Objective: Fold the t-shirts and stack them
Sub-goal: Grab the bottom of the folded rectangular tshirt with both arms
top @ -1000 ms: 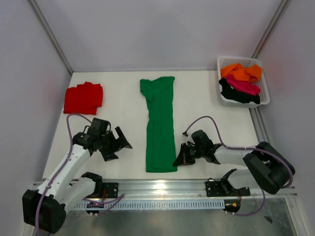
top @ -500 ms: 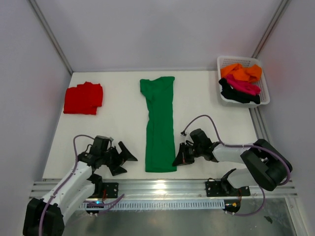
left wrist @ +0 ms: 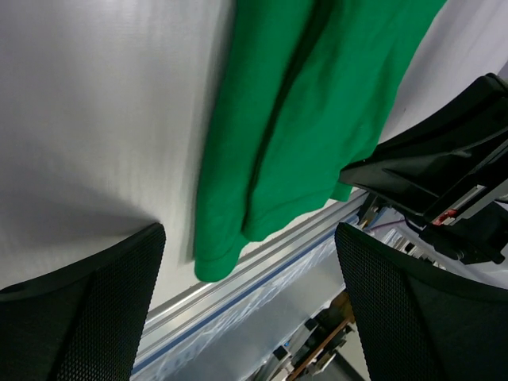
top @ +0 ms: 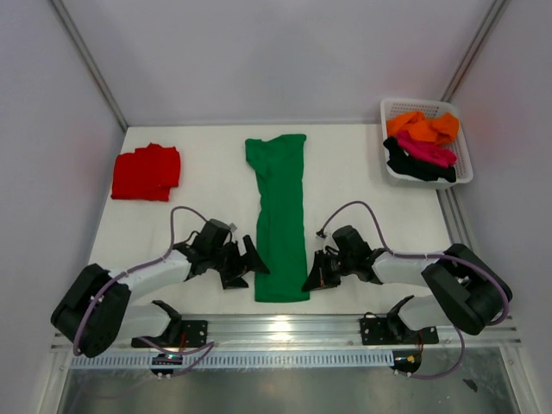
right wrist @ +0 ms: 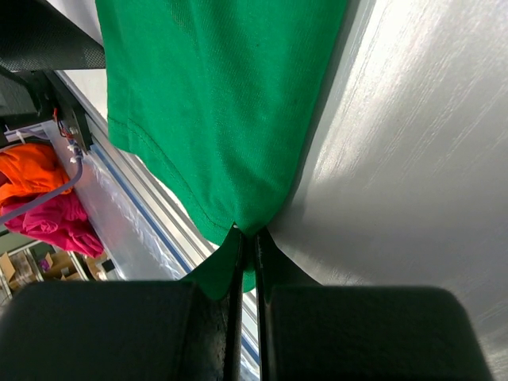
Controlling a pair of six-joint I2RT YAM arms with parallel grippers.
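My right gripper (top: pixel 311 280) pinches the near-right hem of the green t-shirt (top: pixel 280 216) lying lengthwise on the table (top: pixel 207 181), left gripper (top: pixel 249 268) gapes wide beside the near-left corner, so I risk a lopsided fold if left misses.

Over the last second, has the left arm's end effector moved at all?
Yes. The left end effector swung right, up to the near-left edge of the green t-shirt.

An overhead camera surveys the whole tabletop (top: pixel 371 172) from its near edge. Both wrist cameras, low and close, share the green t-shirt (top: pixel 280 216)'s near hem.
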